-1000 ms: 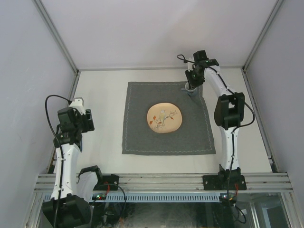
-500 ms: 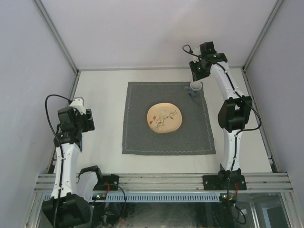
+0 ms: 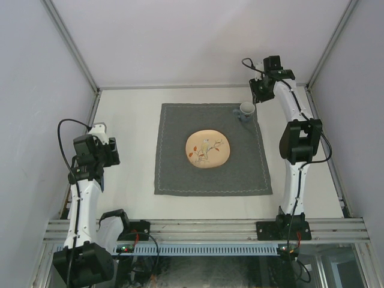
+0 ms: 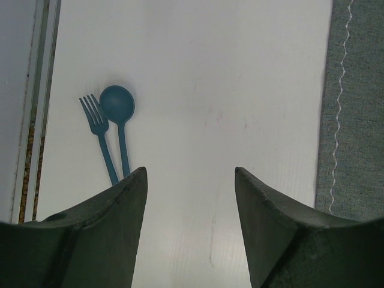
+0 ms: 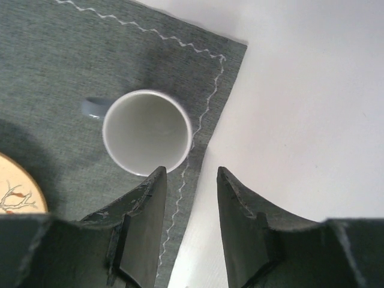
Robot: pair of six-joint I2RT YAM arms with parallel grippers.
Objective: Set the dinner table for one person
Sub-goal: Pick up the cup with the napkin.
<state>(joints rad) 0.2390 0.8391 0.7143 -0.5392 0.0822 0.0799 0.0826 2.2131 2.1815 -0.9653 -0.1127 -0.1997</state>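
Two arms flank the large flat off-white dinner table [image 3: 129, 114] in the overhead view. It fills the enclosure floor and carries a square dark grey stitched cloth [image 3: 180, 171] with a round cream plate painted with a bird on a branch [image 3: 207, 149] at its middle. A small white ceramic mug [image 3: 246, 108] stands on the cloth's far right corner. The right gripper [image 3: 260, 96] hangs just beyond the mug, and the left gripper [image 3: 98, 155] hovers over bare table near the left side. From the left wrist we see its jaws spread and empty. Ahead of them a teal plastic fork [image 4: 101, 135] and a teal plastic spoon [image 4: 118, 114] lie side by side, seemingly touching, close to the metal rail [image 4: 37, 90]. We judge that a pinch on one thin handle could drag or flick the other. Both lie flat, so the fingers may scrape the table and slip off. From the right wrist we see jaws parted with nothing between them. The mug sits upright just past the left fingertip [image 5: 157, 180], close to the zigzag hem. Any sideways swing from here could clip the rim and tip the mug or push it off the cloth. Dragging it could also wrinkle that corner and shift the plate.
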